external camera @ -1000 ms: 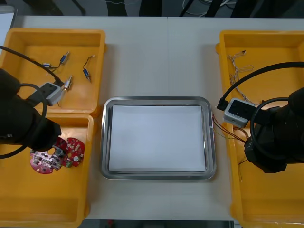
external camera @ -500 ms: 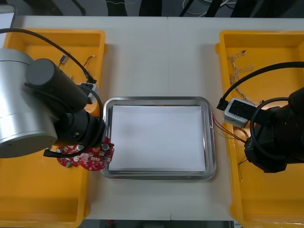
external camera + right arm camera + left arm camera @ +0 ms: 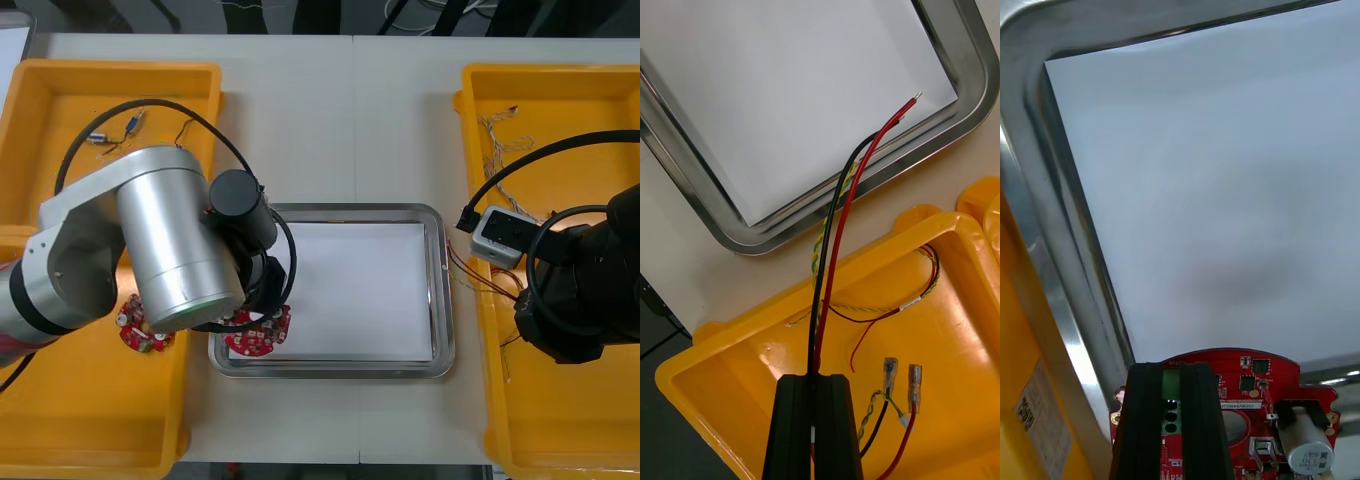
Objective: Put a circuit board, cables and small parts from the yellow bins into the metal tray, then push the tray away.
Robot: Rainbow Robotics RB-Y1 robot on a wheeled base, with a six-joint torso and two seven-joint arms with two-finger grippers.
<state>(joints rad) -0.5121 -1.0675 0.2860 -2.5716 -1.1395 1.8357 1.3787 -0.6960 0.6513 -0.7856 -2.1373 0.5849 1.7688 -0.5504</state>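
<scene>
left end effector [image 3: 1171, 365] clamped, right end effector [image 3: 818, 377] clamped

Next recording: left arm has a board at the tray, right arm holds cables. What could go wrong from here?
1. The left gripper is shut on the circuit board at the metal tray's near-left corner, close to the rim; released here, it might land tilted on the rim.
2. The right gripper is shut on red and black cables running alongside a twisted cable above the yellow bin; moving them could drag that along.
</scene>
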